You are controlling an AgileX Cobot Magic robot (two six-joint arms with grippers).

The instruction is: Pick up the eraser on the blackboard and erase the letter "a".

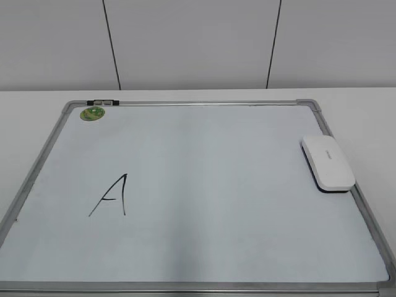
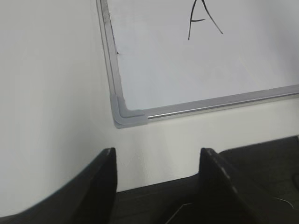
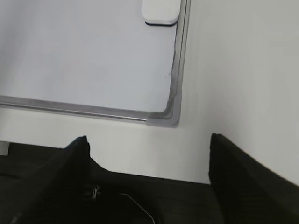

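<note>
The white eraser (image 1: pixel 328 163) lies flat on the right edge of the blackboard (image 1: pixel 38 162), partly over its frame. It also shows at the top of the right wrist view (image 3: pixel 160 11). A large angular capital "A" (image 1: pixel 114 195) is drawn at the board's lower left and also shows in the left wrist view (image 2: pixel 203 18). No small lowercase "a" shows in any view. My left gripper (image 2: pixel 158 151) is open and empty, off the board's near left corner (image 2: pixel 124 114). My right gripper (image 3: pixel 148 138) is open and empty, off the near right corner (image 3: pixel 163 120). Neither gripper shows in the exterior view.
A small green round magnet (image 1: pixel 93 113) sits at the board's far left corner, next to a dark clip (image 1: pixel 102 101) on the frame. The board lies on a white table (image 1: pixel 359 105) with a grey panelled wall behind.
</note>
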